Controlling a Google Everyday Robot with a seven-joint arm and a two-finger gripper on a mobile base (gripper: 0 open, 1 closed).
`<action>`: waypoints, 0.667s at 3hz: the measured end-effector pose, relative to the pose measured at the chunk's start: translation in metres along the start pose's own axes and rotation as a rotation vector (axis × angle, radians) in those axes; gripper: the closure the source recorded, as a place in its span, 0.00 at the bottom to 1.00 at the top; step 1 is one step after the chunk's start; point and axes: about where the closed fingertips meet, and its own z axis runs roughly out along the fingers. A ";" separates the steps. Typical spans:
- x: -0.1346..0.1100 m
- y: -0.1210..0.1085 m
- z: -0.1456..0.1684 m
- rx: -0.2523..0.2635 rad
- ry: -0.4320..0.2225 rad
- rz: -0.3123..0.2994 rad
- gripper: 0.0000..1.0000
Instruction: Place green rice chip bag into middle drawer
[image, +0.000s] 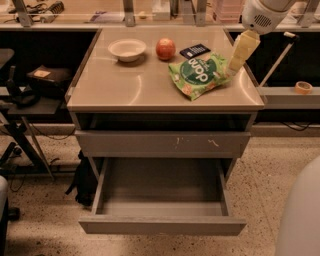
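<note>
- Camera view, pincer-type gripper (233, 68): it hangs down from the upper right over the right rear part of the cabinet top (125, 90), and its tip sits at the right edge of the green rice chip bag (199, 74).
- Whether it is apart, together or already clamped on the bag, you cannot tell from this angle. It reads as one pale yellow shape, and contact with the bag is not clear either.
- The bag lies flat on the cabinet top, right of centre, logo up, with its near corner toward the front edge. It is not lifted.
- The middle drawer (162, 225) is pulled out below. Its box looks bare inside and it sits well apart from the bag. The scratched drawer front (162, 144) above it is closed.
- Other items on top are a bowl (127, 49) and an apple (165, 48) behind and left of the bag, and a dark packet (195, 50) just behind it.
- Step, as judged: you are in the reach-and-grasp phase, and the placing has not started.
- Next move, as judged: you need a firm pinch on the crinkly right edge and a lift clear of the top. Then carry the bag forward past the cabinet's front edge and down into the open box.
- Watch for the film slipping or the bag sliding away.
</note>
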 end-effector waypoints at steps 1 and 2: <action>0.025 -0.015 0.031 -0.046 -0.097 0.070 0.00; 0.020 -0.030 0.080 -0.112 -0.312 0.186 0.00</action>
